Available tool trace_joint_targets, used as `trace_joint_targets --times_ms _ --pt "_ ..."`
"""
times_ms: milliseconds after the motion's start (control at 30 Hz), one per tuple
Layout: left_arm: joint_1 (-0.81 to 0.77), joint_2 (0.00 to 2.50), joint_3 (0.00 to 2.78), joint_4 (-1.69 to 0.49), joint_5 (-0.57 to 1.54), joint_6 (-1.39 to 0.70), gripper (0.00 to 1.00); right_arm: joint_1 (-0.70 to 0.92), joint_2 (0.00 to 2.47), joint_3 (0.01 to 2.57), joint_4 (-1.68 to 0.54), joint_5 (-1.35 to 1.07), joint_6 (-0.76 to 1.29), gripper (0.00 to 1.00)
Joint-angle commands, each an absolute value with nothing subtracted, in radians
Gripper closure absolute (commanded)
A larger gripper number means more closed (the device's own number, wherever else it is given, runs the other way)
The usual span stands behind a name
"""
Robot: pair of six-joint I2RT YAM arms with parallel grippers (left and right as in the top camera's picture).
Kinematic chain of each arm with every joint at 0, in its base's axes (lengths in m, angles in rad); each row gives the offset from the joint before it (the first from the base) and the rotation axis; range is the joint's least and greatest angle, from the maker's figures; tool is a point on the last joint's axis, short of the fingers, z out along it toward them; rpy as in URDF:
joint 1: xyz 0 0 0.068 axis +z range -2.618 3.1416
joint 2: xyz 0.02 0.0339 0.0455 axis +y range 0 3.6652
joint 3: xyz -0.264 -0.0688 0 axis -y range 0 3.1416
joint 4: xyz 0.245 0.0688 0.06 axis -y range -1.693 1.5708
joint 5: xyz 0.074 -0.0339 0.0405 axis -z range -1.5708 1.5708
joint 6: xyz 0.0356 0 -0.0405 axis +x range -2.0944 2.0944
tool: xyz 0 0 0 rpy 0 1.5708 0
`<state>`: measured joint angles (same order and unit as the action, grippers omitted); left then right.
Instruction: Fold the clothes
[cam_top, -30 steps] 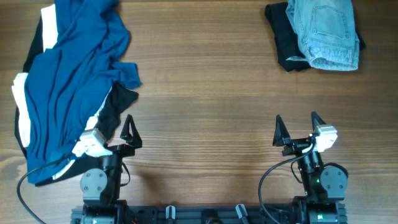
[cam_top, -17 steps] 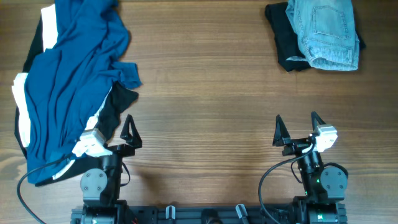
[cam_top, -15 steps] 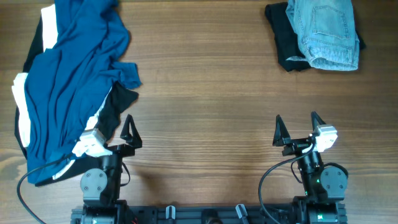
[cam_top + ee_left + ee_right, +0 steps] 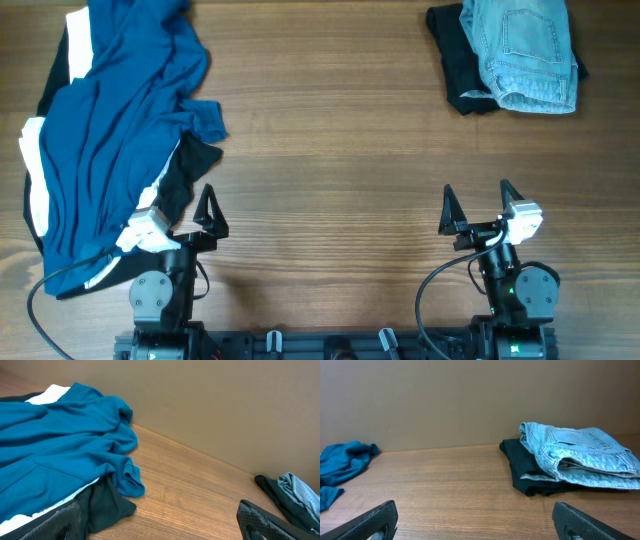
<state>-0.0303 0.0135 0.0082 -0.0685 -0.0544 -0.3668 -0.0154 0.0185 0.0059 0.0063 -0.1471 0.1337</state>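
While parked at the bottom edge, left gripper: jaws spread wide, nothing between them, just beside the lower hem of the pile.
Right gripper: equally wide open, empty, over bare wood at lower right.
Deep-blue knit shirt: heaped and creased at upper left, one sleeve bunched toward frame centre, nowhere flat.
White garment: under the shirt, showing only as strips along the left and lower right edges.
Black garment: also under the shirt, poking out at its right side, near the left claw.
Light-blue denim: folded at upper right, on top of another black piece.
Stage, as judged: folding not yet begun on the blue shirt.
Risk, layers: a deep pinch likely to take white or black cloth along with the blue, dragging the whole heap.
Risk, sleeve: bunched knit apt to stay twisted if lifted by one point only.
Risk, cable: loops beside the shirt's lower corner; possible snag on a sideways pull.
Surface: wooden table, smooth grain, wide bare middle for spreading.
Room: plain tan wall right behind the table's far edge; nothing else visible.
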Motion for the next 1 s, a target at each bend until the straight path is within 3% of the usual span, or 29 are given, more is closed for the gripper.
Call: trace_joint_targets --times_ms 0,233,533,967 --pt "-0.023 0.003 0.006 -0.069 -0.042 -0.344 0.00 -0.010 0.024 0.005 0.011 -0.134 0.138 0.00" --pt "-0.023 0.003 0.006 -0.069 -0.042 -0.344 0.00 -0.010 0.024 0.005 0.029 -0.135 0.143 0.00" --pt "-0.023 0.003 0.006 -0.068 -0.042 -0.344 0.00 -0.010 0.024 0.005 0.040 -0.135 0.295 0.00" --pt "-0.023 0.003 0.011 0.008 0.059 -0.347 0.00 -0.010 0.024 0.008 0.183 -0.318 0.229 0.00"
